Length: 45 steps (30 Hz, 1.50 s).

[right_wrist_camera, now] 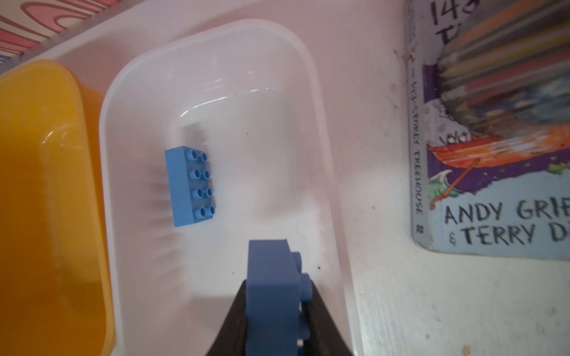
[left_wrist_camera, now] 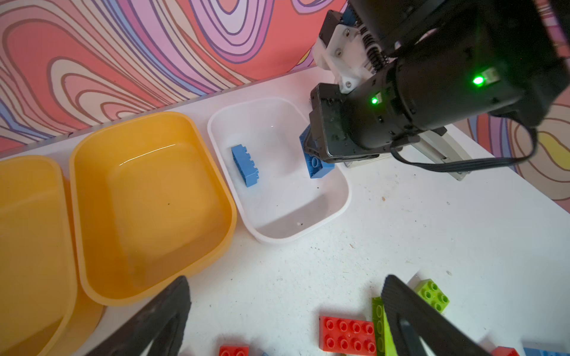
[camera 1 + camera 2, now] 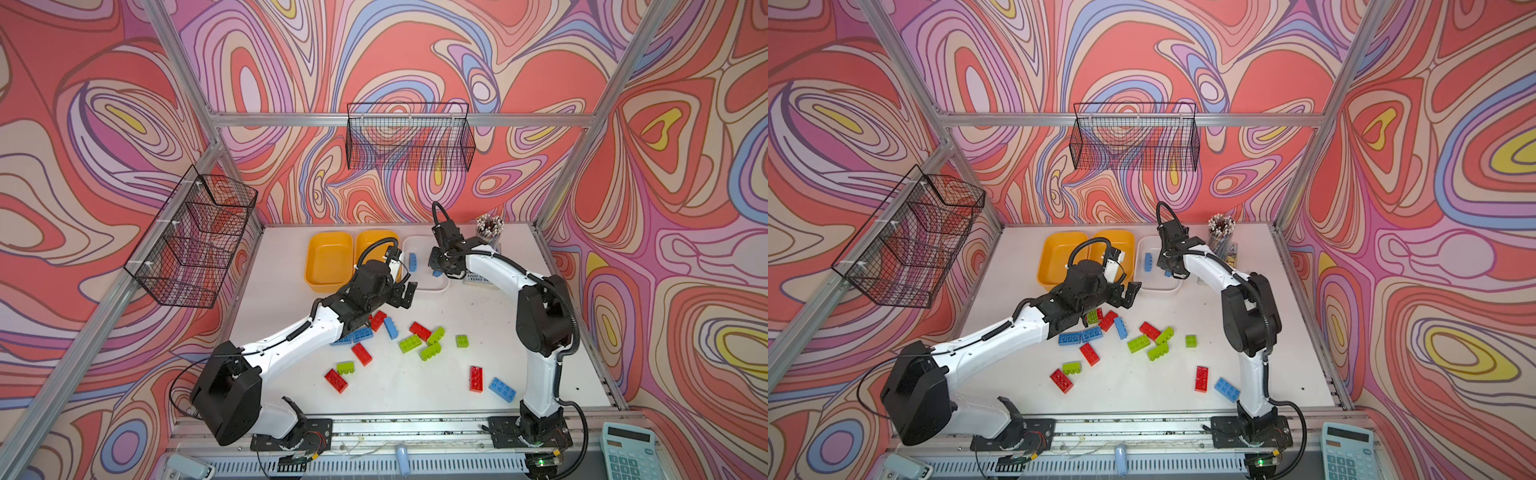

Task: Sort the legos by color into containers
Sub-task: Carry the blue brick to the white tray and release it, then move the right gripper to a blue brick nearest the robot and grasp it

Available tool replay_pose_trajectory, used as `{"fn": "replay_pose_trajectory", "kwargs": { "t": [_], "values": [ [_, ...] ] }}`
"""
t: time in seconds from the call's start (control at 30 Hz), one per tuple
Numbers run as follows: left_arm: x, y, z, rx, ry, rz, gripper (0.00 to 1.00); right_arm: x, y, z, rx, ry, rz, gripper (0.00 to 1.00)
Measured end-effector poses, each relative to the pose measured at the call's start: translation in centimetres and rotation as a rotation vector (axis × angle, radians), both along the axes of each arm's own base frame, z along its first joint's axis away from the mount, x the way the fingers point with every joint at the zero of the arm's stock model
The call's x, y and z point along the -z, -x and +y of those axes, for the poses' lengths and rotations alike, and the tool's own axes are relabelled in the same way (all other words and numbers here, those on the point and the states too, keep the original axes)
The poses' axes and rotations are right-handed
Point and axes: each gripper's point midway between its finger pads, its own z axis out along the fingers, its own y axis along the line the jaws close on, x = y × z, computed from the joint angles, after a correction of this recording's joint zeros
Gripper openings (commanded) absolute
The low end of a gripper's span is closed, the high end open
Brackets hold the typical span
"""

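Observation:
My right gripper (image 1: 274, 308) is shut on a blue lego (image 1: 271, 292) and holds it on edge just over the white container (image 1: 320, 123), near its right wall. A second blue lego (image 1: 189, 185) lies inside that tub. In both top views the held lego (image 3: 436, 273) (image 3: 1168, 273) peeks out below the right gripper. My left gripper (image 2: 287, 280) is open and empty above the table in front of the two empty yellow containers (image 2: 148, 200) (image 2: 30, 246). Loose red (image 3: 420, 330), green (image 3: 410, 343) and blue (image 3: 502, 389) legos lie scattered mid-table.
A book (image 1: 493, 200) with a cup of pencils (image 3: 489, 230) on it sits right of the white tub. Black wire baskets hang on the back wall (image 3: 409, 137) and the left wall (image 3: 195, 237). A calculator (image 3: 631, 453) lies at the front right.

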Motion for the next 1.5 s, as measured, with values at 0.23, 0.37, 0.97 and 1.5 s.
{"fn": "replay_pose_trajectory", "kwargs": {
  "t": [0.23,0.37,0.97,1.5],
  "values": [
    [-0.5,-1.3,2.4,-0.071,-0.006,-0.009,1.00,2.5,-3.3,1.5,-0.043,0.003,0.014,0.43],
    [-0.5,-1.5,2.8,-0.084,-0.009,-0.012,1.00,2.5,-4.4,1.5,-0.048,-0.009,0.012,0.49],
    [0.5,-1.0,0.8,-0.006,0.083,-0.004,1.00,-2.4,10.2,-6.3,0.059,0.058,0.122,0.79],
    [1.4,1.7,-2.4,0.099,0.138,0.033,1.00,1.4,29.6,-14.4,0.442,0.051,0.362,0.98]
  ]
}}
